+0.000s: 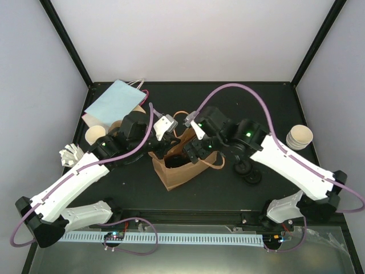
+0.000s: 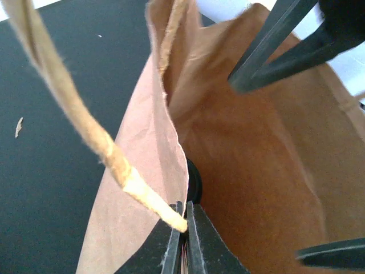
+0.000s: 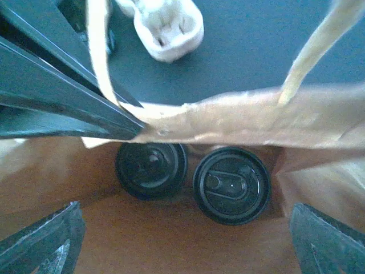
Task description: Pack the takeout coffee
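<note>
Pinching, left gripper [image 2: 186,225]: the fingers are pressed together on the rim of the brown bag [image 2: 137,160], just where one paper handle [image 2: 85,125] is fixed.
State of right gripper [image 3: 183,206]: the jaws stand fully apart with nothing between them. It hangs over the open mouth of the brown bag, fingers pointing inside.
Place of takeout coffee: two cups with black lids stand at the bottom inside the brown bag, side by side, one lid [image 3: 151,169] just beside the other lid [image 3: 231,184].
Place of brown bag: upright and open on the table [image 1: 228,194], between the two arms.
Loose black lids [image 1: 248,171]: just right of the brown bag.
Stack of paper cups [image 1: 299,137]: well right of the brown bag.
Single open cup [image 1: 96,135]: well left of the brown bag.
Pale-blue bag [image 1: 114,100]: lies flat, behind and left of the brown bag.
</note>
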Motion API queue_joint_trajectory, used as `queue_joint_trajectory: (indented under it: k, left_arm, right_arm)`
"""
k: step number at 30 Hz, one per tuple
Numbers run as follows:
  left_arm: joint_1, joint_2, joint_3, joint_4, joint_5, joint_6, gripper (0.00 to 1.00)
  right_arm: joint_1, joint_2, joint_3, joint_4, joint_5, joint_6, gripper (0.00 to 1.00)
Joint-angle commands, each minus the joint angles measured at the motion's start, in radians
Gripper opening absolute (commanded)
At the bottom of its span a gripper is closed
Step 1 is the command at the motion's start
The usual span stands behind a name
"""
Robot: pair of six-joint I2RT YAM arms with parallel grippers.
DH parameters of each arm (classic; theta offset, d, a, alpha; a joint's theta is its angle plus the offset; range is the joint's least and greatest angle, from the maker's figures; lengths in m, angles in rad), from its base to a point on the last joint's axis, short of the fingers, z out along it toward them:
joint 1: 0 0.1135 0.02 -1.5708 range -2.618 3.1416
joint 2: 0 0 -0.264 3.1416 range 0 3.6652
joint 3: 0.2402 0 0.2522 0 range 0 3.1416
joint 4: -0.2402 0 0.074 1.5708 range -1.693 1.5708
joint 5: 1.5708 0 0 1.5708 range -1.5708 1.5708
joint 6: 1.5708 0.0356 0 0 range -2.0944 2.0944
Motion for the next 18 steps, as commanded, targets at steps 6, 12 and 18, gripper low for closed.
queue_joint_trajectory:
  k: [6,12,18]
  left_arm:
    - [-0.005,0.023,0.036,-0.076,-0.012,-0.001,0.04]
    - [-0.004,0.028,0.065,-0.056,-0.107,-0.048,0.05]
    - [0.001,0.11,0.137,-0.034,-0.124,-0.094,0.05]
  right_arm:
    - [0.004,-0.087,0.105,-0.03,0.136,0.033,1.0]
    - [0.005,-0.142,0.104,-0.063,0.273,0.078,1.0]
    - [-0.019,-0.221,0.017,-0.102,0.511,0.216,1.0]
